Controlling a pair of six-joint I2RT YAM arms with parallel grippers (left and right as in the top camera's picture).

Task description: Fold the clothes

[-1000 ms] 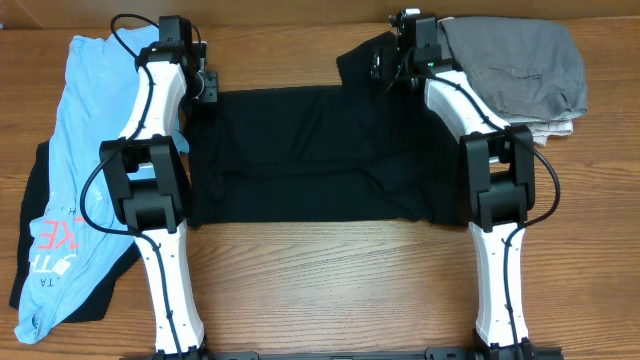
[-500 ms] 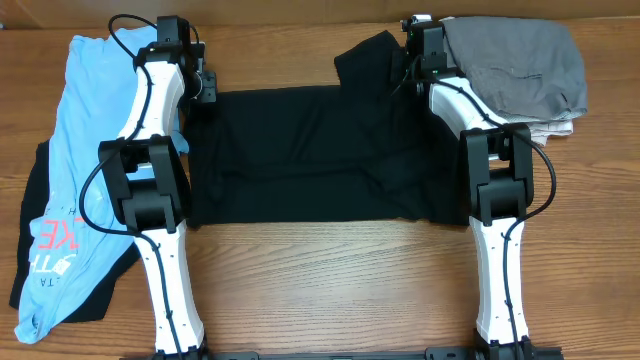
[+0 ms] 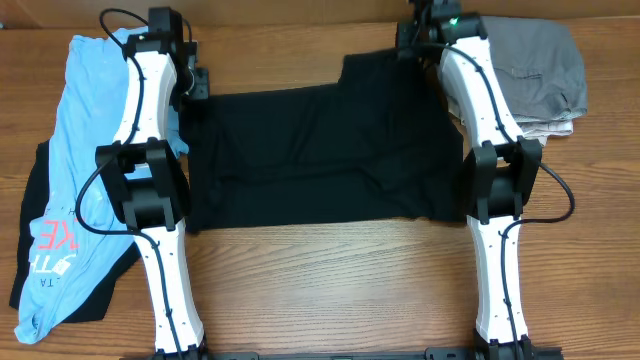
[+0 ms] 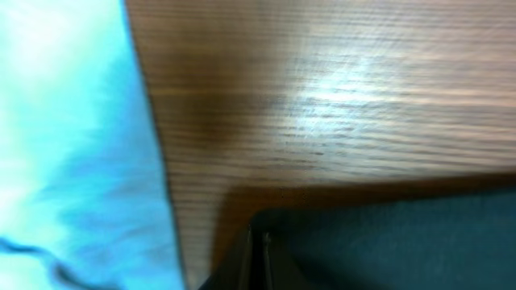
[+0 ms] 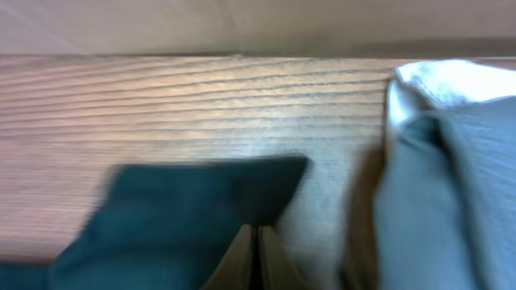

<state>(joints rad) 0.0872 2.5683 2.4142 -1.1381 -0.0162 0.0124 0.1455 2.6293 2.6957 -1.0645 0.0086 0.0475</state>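
Lifted at its far edge, the black T-shirt [image 3: 320, 150] creases.

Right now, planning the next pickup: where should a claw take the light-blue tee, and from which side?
Probably the light-blue tee is best pinched at its far end, on the edge facing the table's middle. It lies flat on bare wood there, so a low approach from the robot's right catches it alone; nearer the lettering it overlaps a black garment that might come along.
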